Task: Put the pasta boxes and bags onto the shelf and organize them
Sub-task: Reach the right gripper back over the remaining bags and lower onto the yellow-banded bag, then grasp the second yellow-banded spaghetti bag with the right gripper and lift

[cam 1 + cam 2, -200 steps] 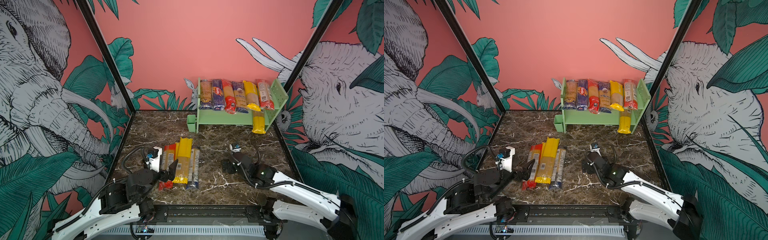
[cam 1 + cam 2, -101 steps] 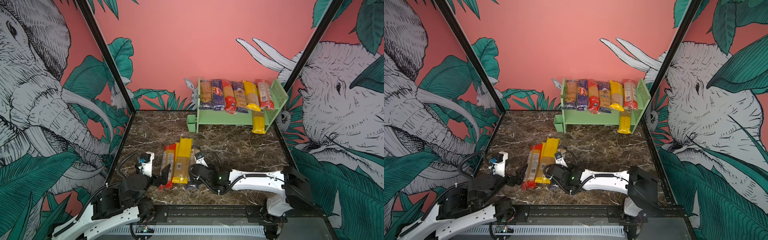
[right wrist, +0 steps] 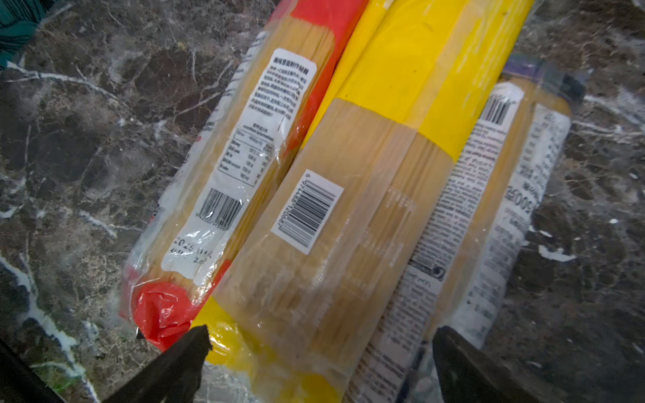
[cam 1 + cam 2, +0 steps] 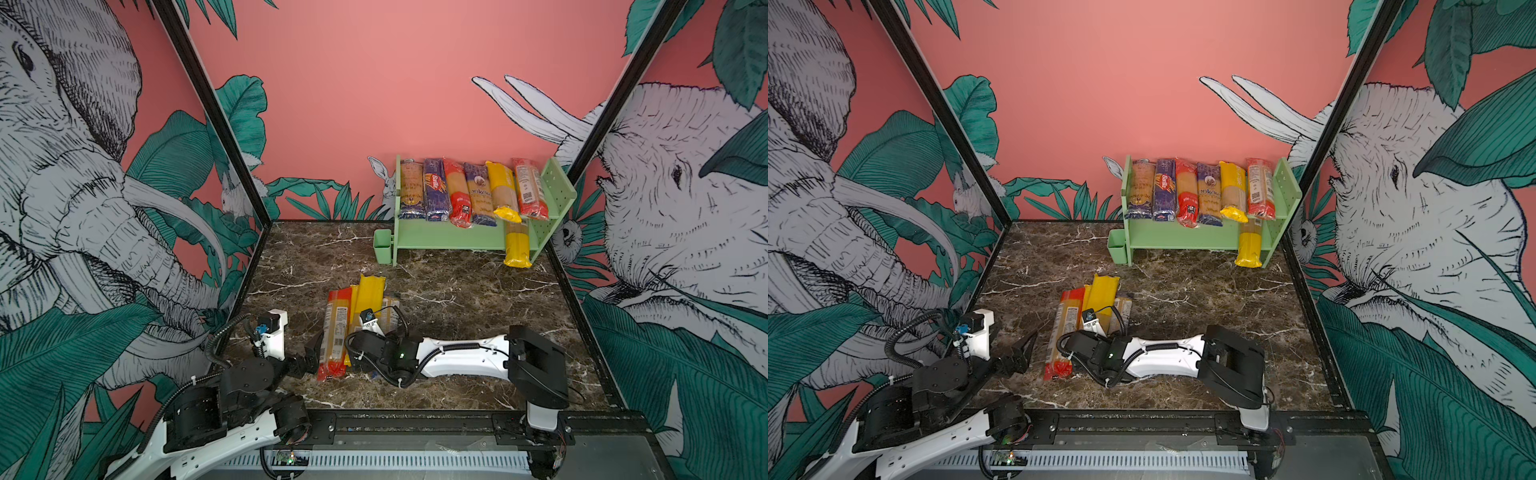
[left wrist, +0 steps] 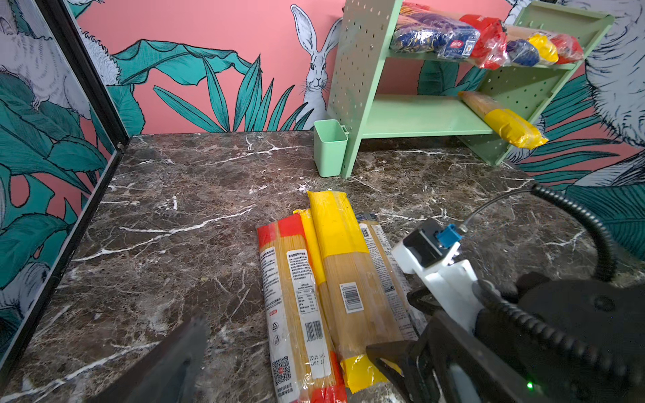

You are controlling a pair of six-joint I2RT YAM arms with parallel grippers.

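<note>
Light green two-tier shelf, back right, with small green cup on its side. Top tier: six spaghetti packs side by side, including dark blue Barilla box. Lower tier: yellow-tipped bag, overhanging. Marble tabletop, front: red-ended bag, broad yellow-ended bag and printed clear bag, bunched lengthwise.

Top views: high at 6 o'clock, facing 12 o'clock.
Left wrist: raised, facing shelf at 1 o'clock.
Right wrist: close over pasta packs.

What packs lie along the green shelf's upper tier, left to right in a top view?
clear spaghetti bag with dark blue end → dark blue Barilla box → red-ended clear bag → blue-labelled clear bag → yellow-ended clear bag → red clear bag with white label
</note>
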